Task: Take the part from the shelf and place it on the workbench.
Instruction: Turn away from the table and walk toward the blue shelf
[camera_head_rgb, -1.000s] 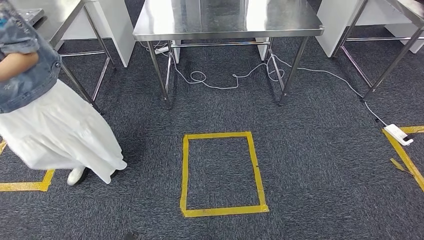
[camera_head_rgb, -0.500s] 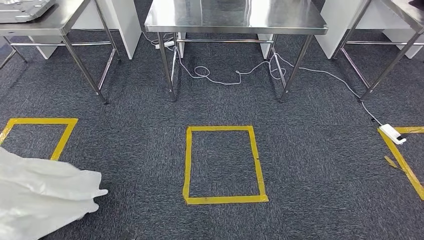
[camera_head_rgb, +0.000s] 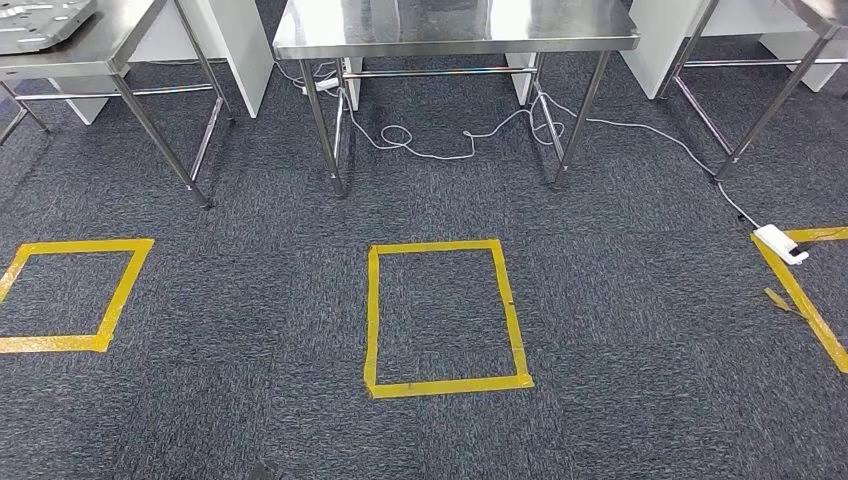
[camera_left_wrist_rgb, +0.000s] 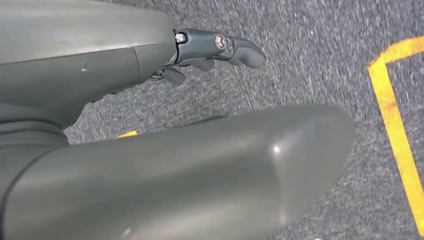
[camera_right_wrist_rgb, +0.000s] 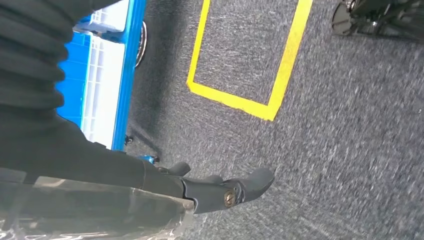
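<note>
Top left of the head view, part: a flat grey metal plate (camera_head_rgb: 40, 18) lies on the left steel table (camera_head_rgb: 120, 62). It may be the part, but that cannot be told for sure. No shelf can be made out.
Left hand: the left hand (camera_left_wrist_rgb: 165, 55) hangs over dark carpet. Its dark fingers (camera_left_wrist_rgb: 235, 47) reach out close together, apart from the thick grey thumb, with nothing between them.
Right hand: the right hand (camera_right_wrist_rgb: 210, 192) also hangs over the carpet, beside a blue crate (camera_right_wrist_rgb: 107, 75). Its fingers are stretched out and hold nothing visible. A shiny film hides the thumb side.
Workbench: a bare steel workbench (camera_head_rgb: 450, 25) stands straight ahead. A white cable (camera_head_rgb: 440, 150) trails under it to a power strip (camera_head_rgb: 780, 243) at the right.
Floor: a yellow tape rectangle (camera_head_rgb: 372, 310) lies between the robot and the workbench.
Step in hand: judging by both hands holding nothing, the part is not yet picked up, and the robot is likely between stations.
Next move: it probably calls for facing the shelf and bringing a hand up to the part.
</note>
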